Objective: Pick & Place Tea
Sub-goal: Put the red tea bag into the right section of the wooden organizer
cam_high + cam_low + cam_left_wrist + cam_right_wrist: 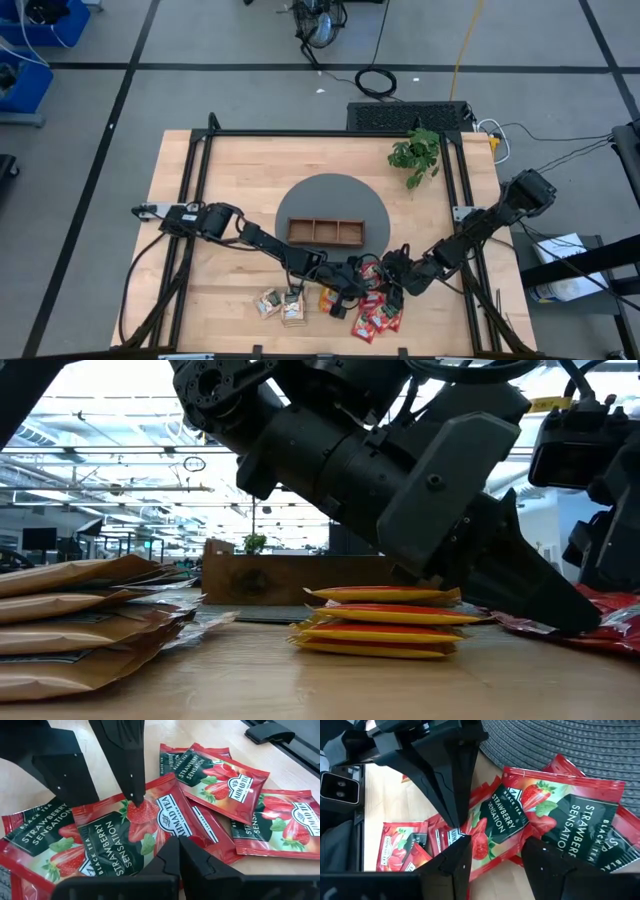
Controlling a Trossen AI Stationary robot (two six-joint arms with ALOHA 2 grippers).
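Observation:
Several red tea sachets (376, 316) lie overlapping near the table's front edge, right of centre. My left gripper (179, 847) reaches in from the table's left, slanting down, and is shut at the edge of one red sachet (125, 840). My right gripper (497, 842) comes from the right and stands open over the same sachet (500, 815), one finger on each side of its width. A stack of orange sachets (380, 622) and a pile of tan ones (280, 305) lie to the left of the red ones. My left gripper pinches the red sachet at its edge (200, 837) between the two shut fingertips, coming slanting down from the table's left. That edge looks slightly raised; the rest of the sachet lies on its neighbours. My right gripper has one fingertip (136, 800) at the printed face (150, 812) of the same sachet, pointing down from above. I cannot tell whether it touches.
The brown three-compartment tray (325, 232) stands on a round grey mat (330, 190) at the table's middle, beyond the sachets. A small green plant (418, 155) stands at the far right. Black frame rails (190, 250) run along both sides.

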